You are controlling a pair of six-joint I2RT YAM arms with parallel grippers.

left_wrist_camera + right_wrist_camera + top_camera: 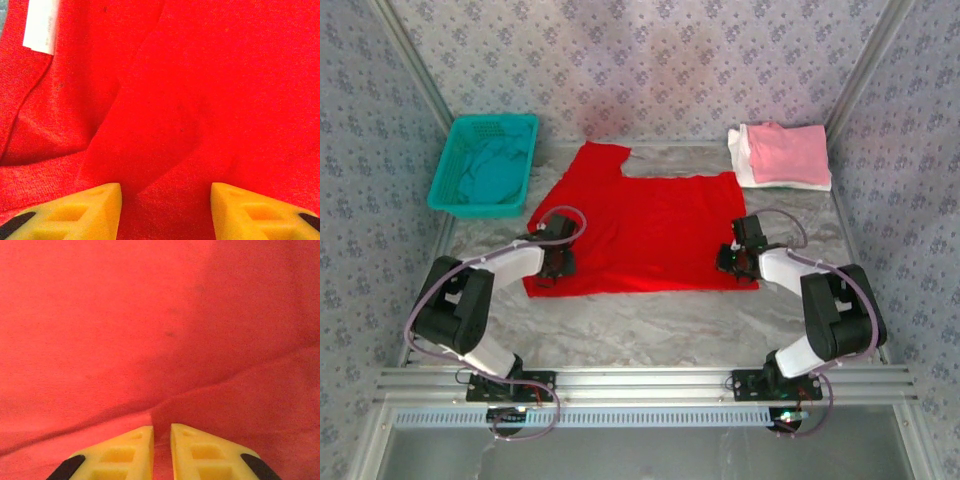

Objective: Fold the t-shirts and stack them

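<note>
Marbled desk (650, 325) carries red t-shirt (650, 230); left claw (165, 186) stands half open over it, right claw (161, 427) nearly shut.

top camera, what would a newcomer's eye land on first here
A bright red t-shirt lies spread across the middle of the table, with the left gripper and right gripper down on its near corners. A teal basket sits far left; a pink t-shirt lies folded on a white t-shirt far right.
</note>
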